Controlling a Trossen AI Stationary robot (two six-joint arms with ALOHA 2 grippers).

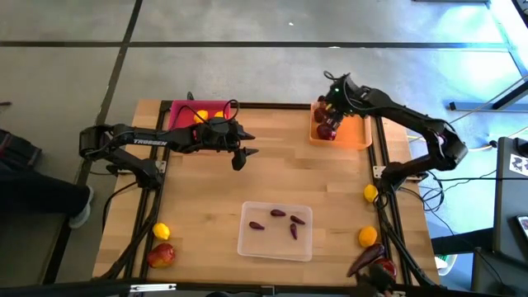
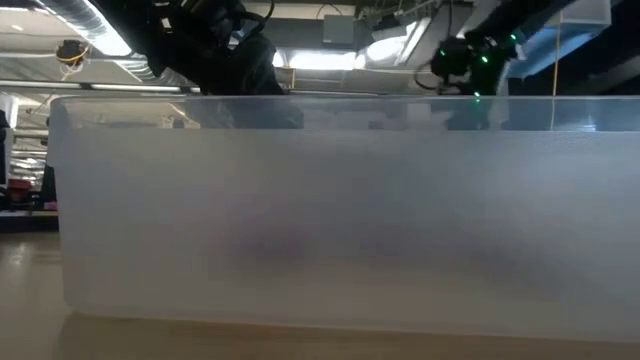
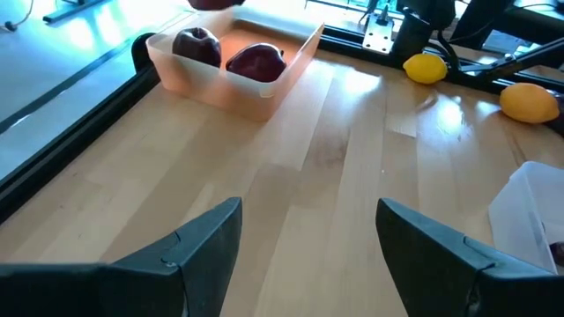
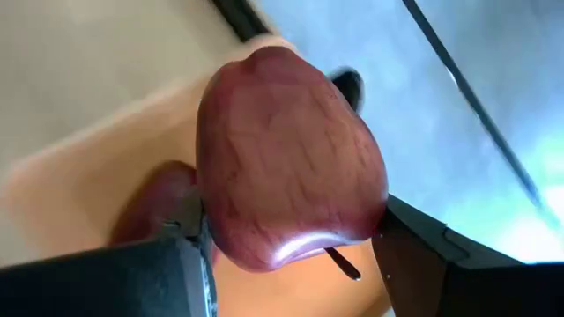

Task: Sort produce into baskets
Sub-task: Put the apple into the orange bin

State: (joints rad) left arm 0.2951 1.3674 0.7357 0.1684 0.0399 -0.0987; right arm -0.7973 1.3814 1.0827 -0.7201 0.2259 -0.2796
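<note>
We hold a dark red round apple (image 4: 291,158) across its middle in the right gripper (image 4: 291,255) above the shallow orange plastic tray (image 1: 356,134) | firm, smooth, likely slippery | left gripper (image 3: 308,246) wide, empty.

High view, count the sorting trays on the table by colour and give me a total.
pink tray: 1
orange tray: 1
clear tray: 1
Total: 3
</note>
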